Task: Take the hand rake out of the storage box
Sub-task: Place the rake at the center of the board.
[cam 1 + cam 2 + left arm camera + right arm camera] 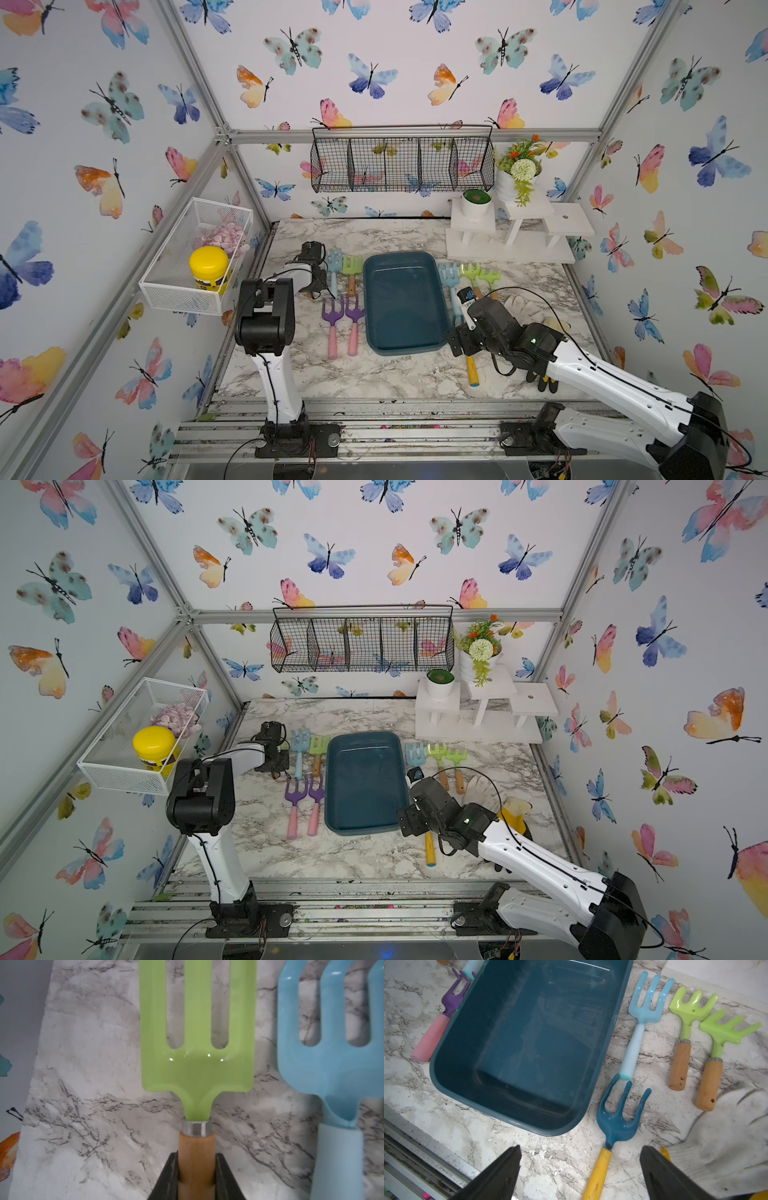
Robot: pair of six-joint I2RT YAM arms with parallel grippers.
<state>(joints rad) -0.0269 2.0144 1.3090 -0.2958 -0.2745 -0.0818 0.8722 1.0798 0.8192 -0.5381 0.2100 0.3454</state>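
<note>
The dark teal storage box (pixel 405 309) (pixel 365 789) (pixel 519 1043) sits mid-table with nothing in it. A hand rake (pixel 616 1124) with a dark blue head and yellow handle (pixel 472 372) (pixel 430 850) lies on the marble by the box's near right corner. My right gripper (pixel 581 1148) (pixel 459 338) hovers open over that handle and touches nothing. My left gripper (pixel 196 1155) (pixel 313 286) is shut on the wooden handle of a green fork (pixel 197 1068). That fork lies flat on the table near the left edge. In both top views the arm covers it.
Left of the box lie a light blue fork (pixel 334 266), a green fork (pixel 352 268) and two purple forks (pixel 343 320). On its right are a light blue rake (pixel 643 1007), two green rakes (pixel 691 1007) and a white glove (pixel 726 1136). A white plant stand (pixel 515 245) stands at the back right.
</note>
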